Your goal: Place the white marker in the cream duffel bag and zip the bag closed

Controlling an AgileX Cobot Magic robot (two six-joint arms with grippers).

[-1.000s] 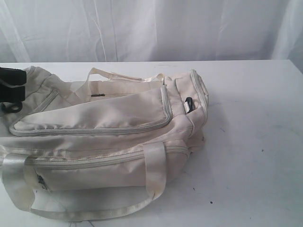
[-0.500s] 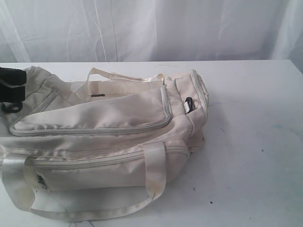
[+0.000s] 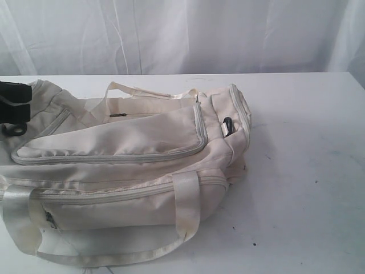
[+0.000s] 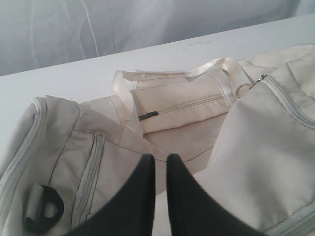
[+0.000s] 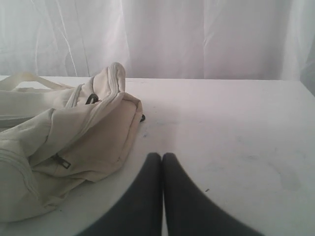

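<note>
The cream duffel bag (image 3: 125, 142) lies on its side across the left half of the white table (image 3: 302, 142). Its top flap (image 3: 114, 140) is unzipped and folded over, and an inner zip pocket (image 4: 182, 105) shows in the opening. The white marker is hidden. My left gripper (image 4: 159, 158) hovers over the bag's left end, jaws a narrow slit apart with nothing between them; only a black part of it (image 3: 14, 103) shows at the exterior view's left edge. My right gripper (image 5: 162, 156) is shut and empty above bare table beside the bag's right end (image 5: 88, 132).
A black strap ring (image 4: 44, 211) sits on the bag's left end and another (image 3: 227, 124) on its right end. A metal ring pull (image 4: 242, 90) lies by the far handle (image 4: 206, 69). The near handle (image 3: 185, 211) loops toward the table's front edge. White curtain behind.
</note>
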